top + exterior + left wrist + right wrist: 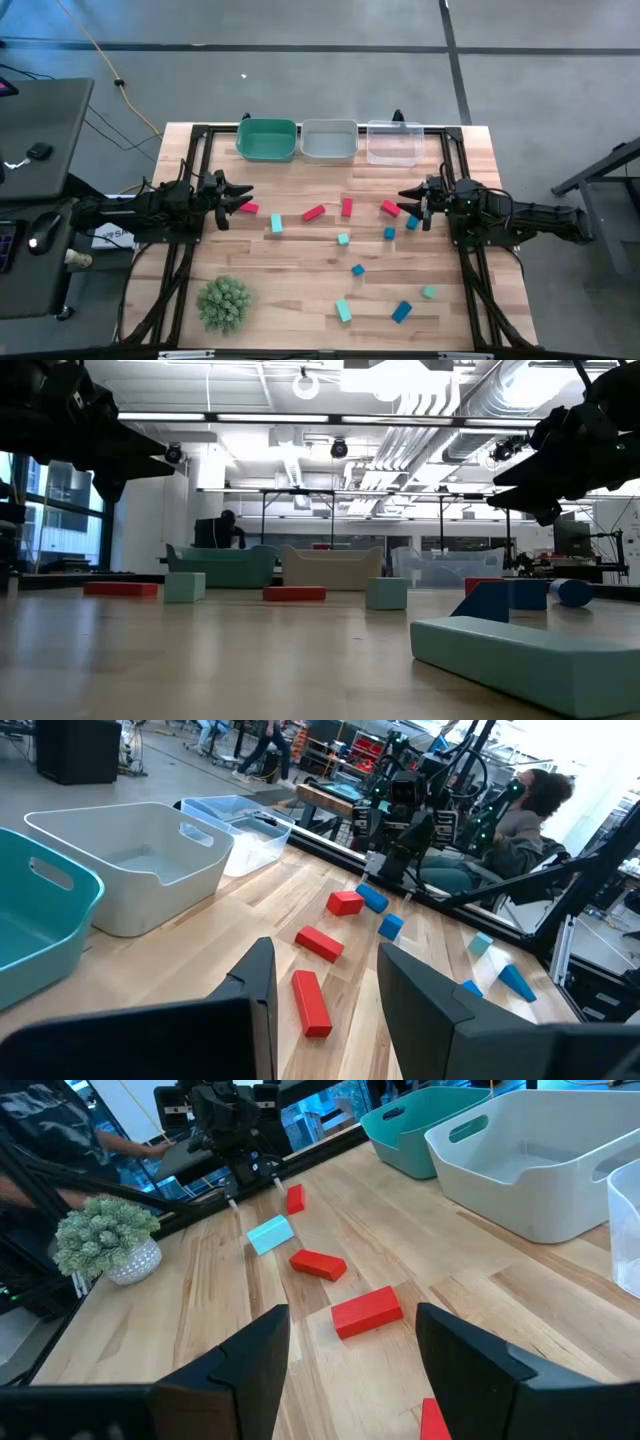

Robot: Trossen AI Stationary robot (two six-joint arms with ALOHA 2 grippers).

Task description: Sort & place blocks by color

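Note:
Red, blue and light teal blocks lie scattered flat on the wooden table. A red block lies just beside my left gripper, which is open, empty and held above the table's left side. My right gripper is open and empty above the right side, next to a red block and a blue one. The left wrist view looks past the left gripper at a red bar. The right wrist view looks past the right gripper at a red bar.
Three bins stand in a row at the far edge: teal-green, light grey and clear. A green spiky plant ball sits at the near left. A dark frame runs along the table's sides. People show beyond the table.

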